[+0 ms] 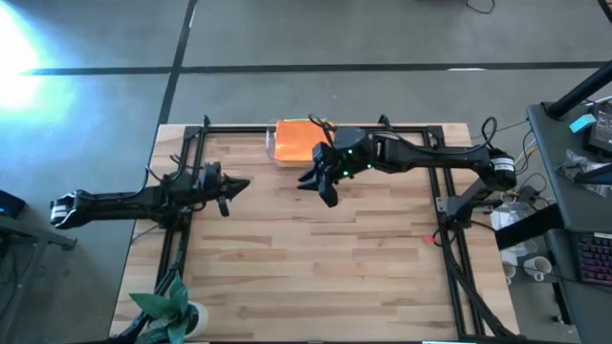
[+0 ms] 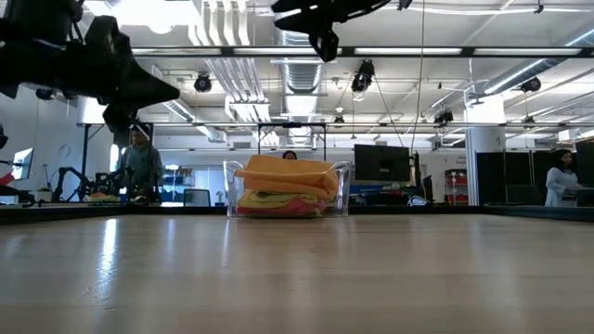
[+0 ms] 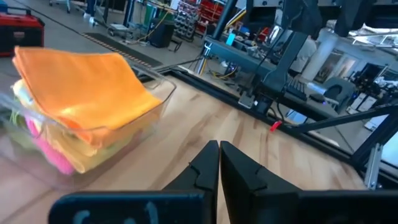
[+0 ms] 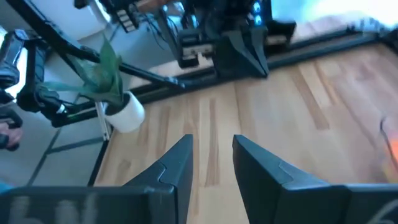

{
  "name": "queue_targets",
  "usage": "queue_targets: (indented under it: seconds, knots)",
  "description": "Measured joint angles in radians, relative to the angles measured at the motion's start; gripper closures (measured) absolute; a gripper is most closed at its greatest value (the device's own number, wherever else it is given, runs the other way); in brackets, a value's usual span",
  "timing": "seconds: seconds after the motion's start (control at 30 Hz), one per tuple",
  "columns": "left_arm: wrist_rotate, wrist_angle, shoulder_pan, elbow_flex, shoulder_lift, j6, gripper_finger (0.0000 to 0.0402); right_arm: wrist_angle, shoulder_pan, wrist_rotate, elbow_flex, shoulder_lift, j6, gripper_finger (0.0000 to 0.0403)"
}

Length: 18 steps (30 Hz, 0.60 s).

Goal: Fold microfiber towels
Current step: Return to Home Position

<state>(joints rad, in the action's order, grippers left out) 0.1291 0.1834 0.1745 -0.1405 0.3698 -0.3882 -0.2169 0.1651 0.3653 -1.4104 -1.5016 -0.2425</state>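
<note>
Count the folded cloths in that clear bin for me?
4 visible, all stacked in the clear plastic bin: orange microfiber cloth on top; yellow cloth, green cloth and pink cloth beneath. Another may be hidden.

The left arm [image 1: 124, 201] is held up and stretched out, reaching from the left side toward the middle. The left gripper [image 1: 239, 185] points toward the right arm, and its two fingers [image 3: 208, 168] are pressed together with no gap. The right arm [image 1: 430, 153] reaches in from the right side, bent at the elbow. The right gripper [image 1: 320, 189] hangs high and tilts downward. Its fingers [image 4: 177, 162] stand apart with a clear gap, holding nothing.
</note>
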Motion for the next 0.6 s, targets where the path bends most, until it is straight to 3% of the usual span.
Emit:
queue_targets:
  seconds: [0.2, 0.4, 0.6]
  knots:
    - [-0.007, 0.058, 0.0, 0.094, -0.07, -0.035, 0.0401, -0.156, 0.008, 0.001, 0.0, 0.064, 0.054, 0.0297]
    - [-0.008, 0.051, 0.0, 0.132, -0.137, -0.051, 0.0402, -0.31, 0.05, -0.016, 0.001, 0.223, 0.109, 0.0297]
    - [-0.007, 0.044, 0.0, 0.132, -0.144, -0.051, 0.0402, -0.34, 0.06, -0.213, 0.088, 0.465, 0.137, 0.0297]
